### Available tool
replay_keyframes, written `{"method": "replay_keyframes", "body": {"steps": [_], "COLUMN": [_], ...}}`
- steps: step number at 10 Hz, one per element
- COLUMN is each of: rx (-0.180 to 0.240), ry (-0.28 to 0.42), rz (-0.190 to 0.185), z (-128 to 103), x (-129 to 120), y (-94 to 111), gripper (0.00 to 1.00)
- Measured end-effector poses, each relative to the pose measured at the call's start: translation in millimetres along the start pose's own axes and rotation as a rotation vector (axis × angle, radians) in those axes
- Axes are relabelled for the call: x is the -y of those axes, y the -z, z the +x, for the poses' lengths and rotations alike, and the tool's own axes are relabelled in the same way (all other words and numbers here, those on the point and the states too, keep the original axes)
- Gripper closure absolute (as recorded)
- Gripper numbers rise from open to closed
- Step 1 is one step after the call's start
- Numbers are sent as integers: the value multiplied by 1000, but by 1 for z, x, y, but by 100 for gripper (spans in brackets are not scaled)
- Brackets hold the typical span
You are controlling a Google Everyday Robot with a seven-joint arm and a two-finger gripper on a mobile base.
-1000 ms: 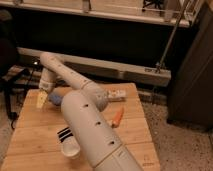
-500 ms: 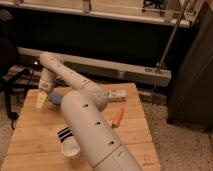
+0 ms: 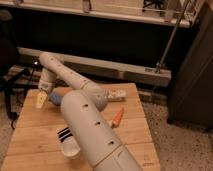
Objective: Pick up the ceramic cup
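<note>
A small white round cup (image 3: 70, 149) stands near the front edge of the wooden table (image 3: 35, 127), partly hidden behind my arm, with a black-striped item (image 3: 63, 133) right behind it. My gripper (image 3: 41, 100) is over the far left part of the table, well behind and left of the cup. A pale yellowish piece shows at its tip. My white arm (image 3: 90, 125) runs from the bottom middle up to the left across the table and covers much of it.
An orange carrot-like item (image 3: 117, 116) lies right of my arm. A white packet (image 3: 117, 95) lies at the back. A blue object (image 3: 56, 98) sits beside the gripper. A dark cabinet (image 3: 192, 75) stands at the right and a long bench behind.
</note>
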Motion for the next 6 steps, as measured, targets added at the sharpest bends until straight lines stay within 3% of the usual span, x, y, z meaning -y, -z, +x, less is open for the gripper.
{"method": "replay_keyframes", "body": {"steps": [6], "rx": [-4], "ry": [-4], "rz": [0], "z": [1], "x": [0], "y": [0], "gripper": [20]}}
